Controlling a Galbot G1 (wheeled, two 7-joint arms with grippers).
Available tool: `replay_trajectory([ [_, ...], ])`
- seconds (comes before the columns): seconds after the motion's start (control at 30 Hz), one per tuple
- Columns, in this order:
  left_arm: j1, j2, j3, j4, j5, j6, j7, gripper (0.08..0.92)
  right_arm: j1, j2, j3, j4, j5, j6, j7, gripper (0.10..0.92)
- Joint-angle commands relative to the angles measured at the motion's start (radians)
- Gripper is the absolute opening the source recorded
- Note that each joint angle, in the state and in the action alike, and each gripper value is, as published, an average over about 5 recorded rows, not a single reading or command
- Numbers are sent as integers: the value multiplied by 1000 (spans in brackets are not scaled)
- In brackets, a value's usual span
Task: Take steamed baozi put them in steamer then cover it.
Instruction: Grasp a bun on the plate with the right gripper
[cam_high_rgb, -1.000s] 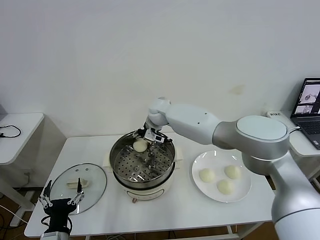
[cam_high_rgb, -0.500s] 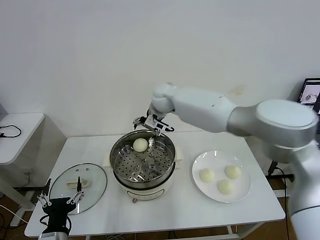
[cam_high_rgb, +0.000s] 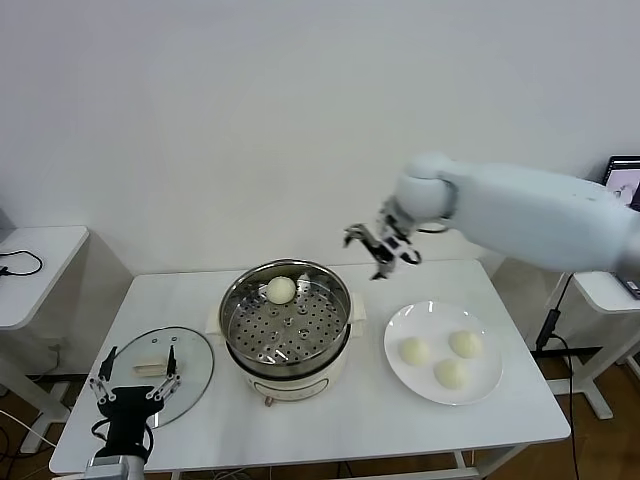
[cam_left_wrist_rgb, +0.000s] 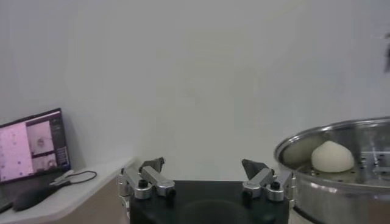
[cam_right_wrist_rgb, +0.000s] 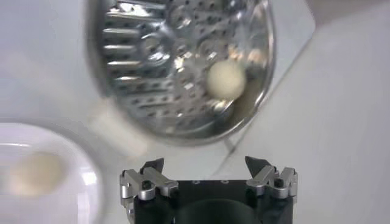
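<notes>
While its fingers stand spread wide with nothing between them, the right pincer (cam_high_rgb: 383, 250) hangs in the air above the white surface (cam_high_rgb: 330, 410), at about 2 o'clock from the steamer (cam_high_rgb: 287, 322) and at 11 o'clock from the white plate (cam_high_rgb: 443, 352). Its own wrist view looks straight down past the 2 open fingertips (cam_right_wrist_rgb: 152, 165) onto the perforated tray, the pale bun and an edge of the plate.

1 steamed baozi (cam_high_rgb: 281, 290) sits on that steel tray inside the steamer, close to the far rim, at roughly 11 o'clock within the pot. The steamer stands near the middle of the surface on its cream base, uncovered. 3 more baozi (cam_high_rgb: 443, 359) lie clustered on the plate, just at 3 o'clock from the steamer: 1 at the near edge of the group, 2 behind it.

At 9 o'clock from the steamer, the cover (cam_high_rgb: 156, 366) lies flat on the surface with its cream handle upward. The left pincer (cam_high_rgb: 134, 376) waits at the near edge of the cover, at about 8 o'clock from the steamer, fingers parted wide and empty; its wrist view shows the steamer's rim and the bun beyond its fingertips (cam_left_wrist_rgb: 153, 165). A laptop (cam_high_rgb: 624, 195) sits on a side table at far 3 o'clock.
</notes>
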Motion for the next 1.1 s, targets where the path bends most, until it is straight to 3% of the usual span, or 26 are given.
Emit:
replay_trajectory([
  [0.03,-11,2,11,4,0,3,0,823,-39,-281,-7,182,-1,-130,-20,822],
  [0.43,-18,2,-12,26,-6,5,4,823,-288,-214,55,104,-85,-164,-1,823],
  [1.1,-25,7,-44,47,-13,7,9,823,-571,9,270,-235,-211,-136,15,823],
])
